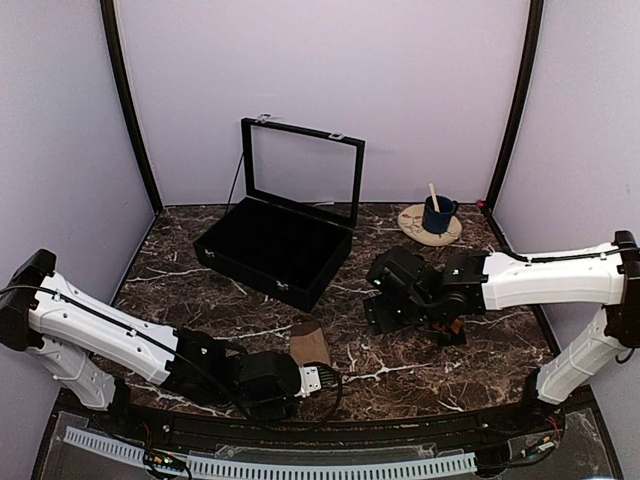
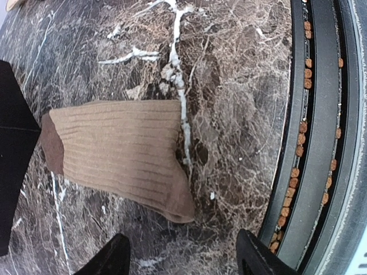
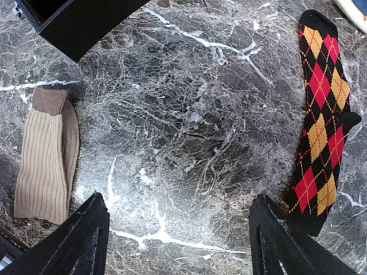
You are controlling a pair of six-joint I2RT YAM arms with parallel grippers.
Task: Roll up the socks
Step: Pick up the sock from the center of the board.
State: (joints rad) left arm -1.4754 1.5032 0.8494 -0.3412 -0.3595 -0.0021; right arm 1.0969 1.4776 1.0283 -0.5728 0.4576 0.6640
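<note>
Ahead of the spread left claw (image 2: 183, 239) lies the tan sock (image 2: 117, 152).

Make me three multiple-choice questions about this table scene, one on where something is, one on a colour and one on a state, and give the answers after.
1. The black box's lid is: A shut; B standing open; C taken off.
2. The tan sock lies: A on the table in front of the box; B inside the box; C draped over the lid.
3. The argyle sock's diamonds are: A green and white; B blue and grey; C red and orange.

Answers: 1 B, the lid stands upright at the box's far edge. 2 A, it lies flat on the marble on the box's near side. 3 C, the right wrist view shows red and orange on black.
</note>
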